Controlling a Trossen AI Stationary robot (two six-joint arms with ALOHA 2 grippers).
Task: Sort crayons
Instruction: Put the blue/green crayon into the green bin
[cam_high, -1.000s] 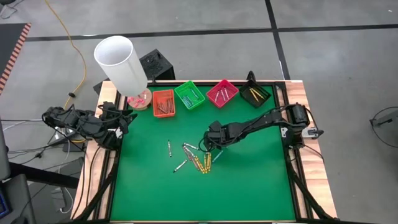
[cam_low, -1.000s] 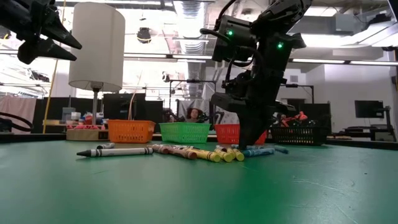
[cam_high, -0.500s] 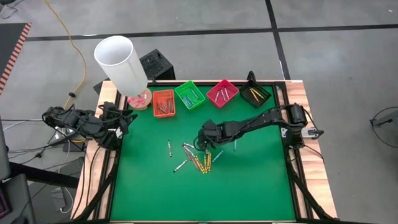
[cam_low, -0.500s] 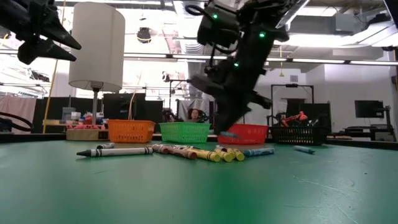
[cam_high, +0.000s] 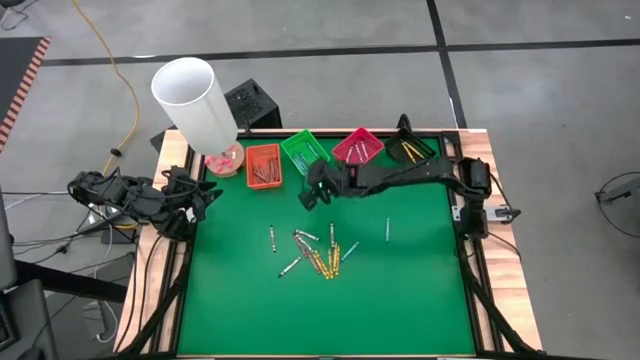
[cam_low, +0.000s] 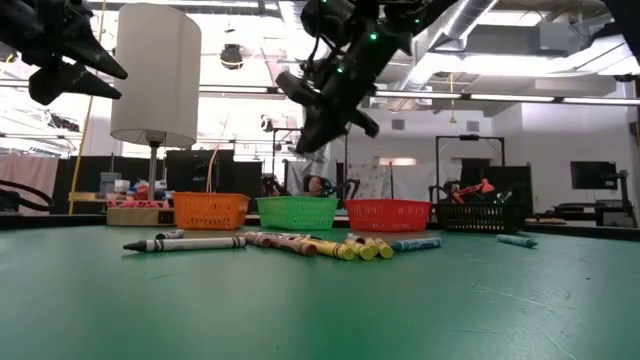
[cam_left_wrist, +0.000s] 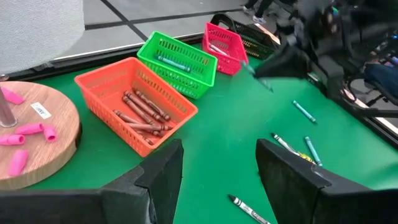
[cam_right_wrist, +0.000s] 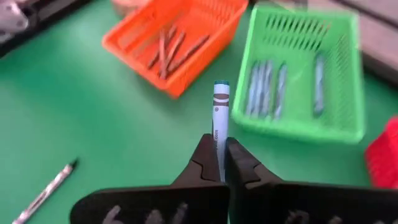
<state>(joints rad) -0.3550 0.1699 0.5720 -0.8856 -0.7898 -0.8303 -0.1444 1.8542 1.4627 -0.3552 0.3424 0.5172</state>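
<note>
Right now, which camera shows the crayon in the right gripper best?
The right wrist view: the blue crayon stands pinched in the right gripper, near the green tray. High and low views show only the gripper, not the crayon; the left wrist view shows the crayon blurred.

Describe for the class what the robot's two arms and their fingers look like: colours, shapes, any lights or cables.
Both arms are dark, nearly black, built of jointed segments. The right arm carries small green lights in the low view. The right gripper ends in two slim black fingers tapering to narrow tips. The left gripper has broader, flat black fingers. Cables trail off beside the left arm.
</note>
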